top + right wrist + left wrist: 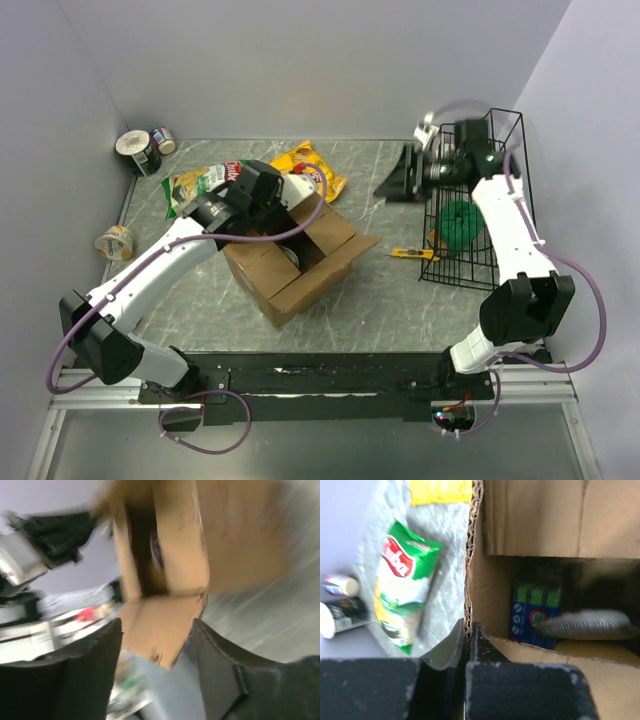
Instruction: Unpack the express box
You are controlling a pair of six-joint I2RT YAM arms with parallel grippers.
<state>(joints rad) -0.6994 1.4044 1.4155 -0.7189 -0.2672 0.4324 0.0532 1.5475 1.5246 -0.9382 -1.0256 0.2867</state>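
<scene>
The brown corrugated cardboard express box [300, 265] sits mid-table, flaps open, with a green crisp bag [200, 185] and a yellow snack bag [310, 165] crowding behind it. The left gripper [468, 645] clamps its wall edge, and the right gripper [156, 625] gapes empty by the black wire basket [500, 130]. Only the left wrist view shows a green-blue packet [535, 612] inside.

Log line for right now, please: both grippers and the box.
left gripper: shut on express box wall edge | right gripper: open, empty, by wire basket | express box: flaps open, green-blue packet inside

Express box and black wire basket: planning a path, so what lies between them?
Between the express box and the basket lies a small yellow tool, close to the basket; the top external view shows it.
</scene>
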